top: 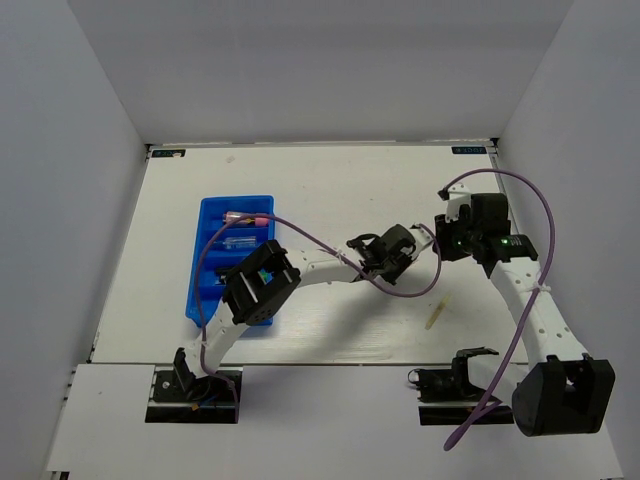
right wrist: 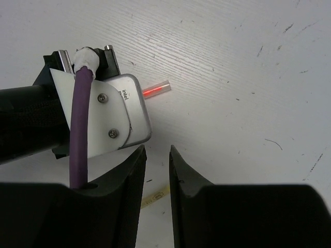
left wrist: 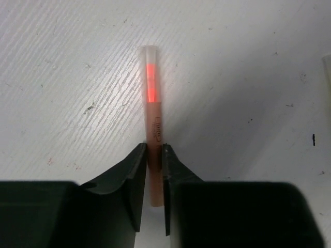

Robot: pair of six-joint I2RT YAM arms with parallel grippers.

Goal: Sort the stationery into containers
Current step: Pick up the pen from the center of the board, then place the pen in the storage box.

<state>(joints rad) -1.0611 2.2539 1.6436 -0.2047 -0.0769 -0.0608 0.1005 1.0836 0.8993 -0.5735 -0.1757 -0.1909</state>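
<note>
My left gripper [left wrist: 154,151] is shut on a thin pink stick [left wrist: 153,103] with a clear tip and a glowing orange-red core; the stick points away from the jaws over the white table. Its tip also shows in the right wrist view [right wrist: 158,89], past the left wrist's camera housing [right wrist: 116,111]. I cannot tell whether the stick is touching the table. My right gripper [right wrist: 158,152] is empty, its jaws a narrow gap apart, just right of the left gripper [top: 400,245]. A beige stick [top: 437,312] lies on the table and also shows under the right jaws [right wrist: 155,196]. The blue tray [top: 207,262] sits at the left.
The tray holds a pink tube [top: 245,217] and a clear pen [top: 238,243]. Purple cables [top: 330,250] loop over the left arm and around the right arm. White walls enclose the table on three sides.
</note>
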